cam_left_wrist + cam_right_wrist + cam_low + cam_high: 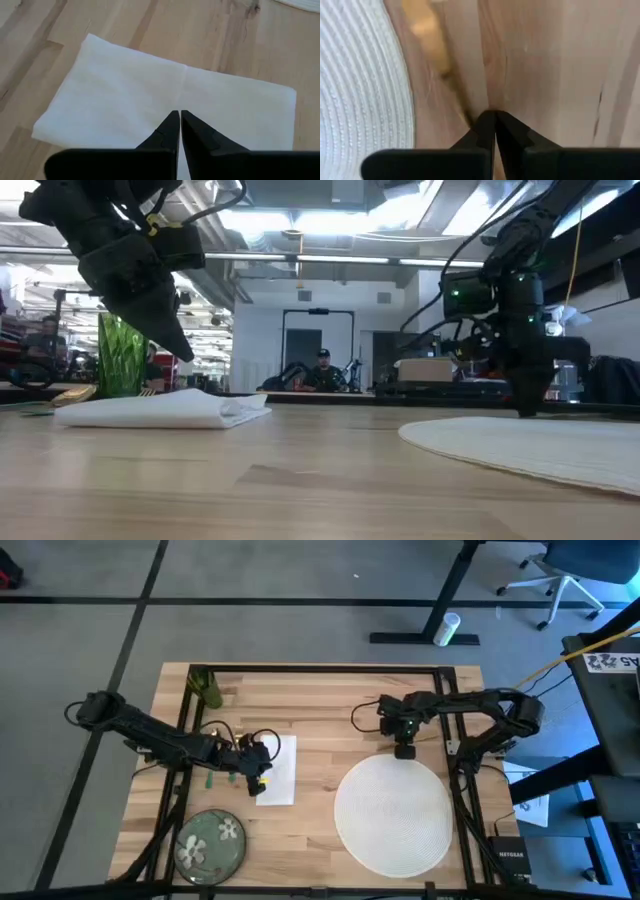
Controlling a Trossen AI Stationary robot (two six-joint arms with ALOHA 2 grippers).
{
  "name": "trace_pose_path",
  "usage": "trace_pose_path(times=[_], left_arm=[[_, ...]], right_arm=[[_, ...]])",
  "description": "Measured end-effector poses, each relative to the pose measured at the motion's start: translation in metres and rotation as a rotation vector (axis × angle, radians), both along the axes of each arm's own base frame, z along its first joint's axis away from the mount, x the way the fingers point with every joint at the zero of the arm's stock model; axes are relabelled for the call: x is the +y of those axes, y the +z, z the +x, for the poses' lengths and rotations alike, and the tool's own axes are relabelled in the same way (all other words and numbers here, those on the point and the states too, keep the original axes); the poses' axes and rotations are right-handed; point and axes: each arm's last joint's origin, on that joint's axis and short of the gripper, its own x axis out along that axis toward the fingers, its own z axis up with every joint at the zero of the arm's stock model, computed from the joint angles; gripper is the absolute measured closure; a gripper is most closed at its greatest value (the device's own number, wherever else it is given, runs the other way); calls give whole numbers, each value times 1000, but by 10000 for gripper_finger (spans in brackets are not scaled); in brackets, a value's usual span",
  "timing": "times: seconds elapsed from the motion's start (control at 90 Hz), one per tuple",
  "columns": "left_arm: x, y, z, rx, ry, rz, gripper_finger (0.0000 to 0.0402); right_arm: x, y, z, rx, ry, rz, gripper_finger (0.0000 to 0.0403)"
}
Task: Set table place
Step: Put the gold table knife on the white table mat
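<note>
While the left end effector (179, 117) hovers clenched over the white napkin (277, 772) near the surface's (330, 705) left edge, the right end effector (494, 117), also clenched, sits beside the placemat (390, 812).

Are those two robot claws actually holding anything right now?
One of them is. The left gripper is shut and empty above the flat white cloth napkin. The right gripper is shut on a gold-coloured utensil, beside the round white woven placemat.
</note>
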Motion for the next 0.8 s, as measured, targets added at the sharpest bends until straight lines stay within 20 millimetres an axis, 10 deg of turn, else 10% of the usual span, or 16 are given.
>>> trace_pose_path(times=[0.367, 0.8], left_arm=[[0, 0, 0, 0, 3, -2, 402], [-3, 0, -1, 1, -13, 2, 402]], right_arm=[[-12, 27, 24, -108, 88, -70, 403], [6, 33, -19, 357, 282, 103, 356]])
